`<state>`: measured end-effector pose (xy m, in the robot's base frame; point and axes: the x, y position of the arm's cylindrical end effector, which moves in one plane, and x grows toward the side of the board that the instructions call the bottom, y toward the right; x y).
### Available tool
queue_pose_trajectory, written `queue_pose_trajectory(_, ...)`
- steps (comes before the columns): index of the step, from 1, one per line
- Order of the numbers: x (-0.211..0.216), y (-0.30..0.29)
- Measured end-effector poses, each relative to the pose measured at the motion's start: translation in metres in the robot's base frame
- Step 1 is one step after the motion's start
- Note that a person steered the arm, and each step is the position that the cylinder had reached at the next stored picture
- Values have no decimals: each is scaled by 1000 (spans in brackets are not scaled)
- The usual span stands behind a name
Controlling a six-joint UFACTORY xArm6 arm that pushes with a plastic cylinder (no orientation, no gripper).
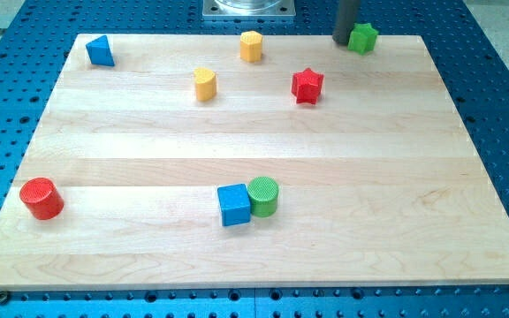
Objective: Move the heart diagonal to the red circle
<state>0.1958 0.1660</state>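
The yellow heart sits in the upper middle of the wooden board. The red circle stands near the board's left edge, low down, far from the heart. My tip is at the board's top edge, touching or almost touching the left side of the green star. It is well to the right of the heart and above it.
A yellow hexagon is at the top, right of the heart. A red star lies right of the heart. A blue triangle is at the top left. A blue cube touches a green circle at the lower middle.
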Motion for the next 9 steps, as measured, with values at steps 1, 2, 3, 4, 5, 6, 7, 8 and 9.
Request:
queue_pose_trajectory(1,2,0)
queue_pose_trajectory(2,8,3)
queue_pose_trajectory(3,22,-47)
queue_pose_trajectory(4,49,-129)
queue_pose_trajectory(5,68,-149)
queue_pose_trajectory(6,70,-168)
queue_pose_trajectory(7,67,-175)
queue_pose_trajectory(8,76,-173)
queue_pose_trajectory(9,141,-145)
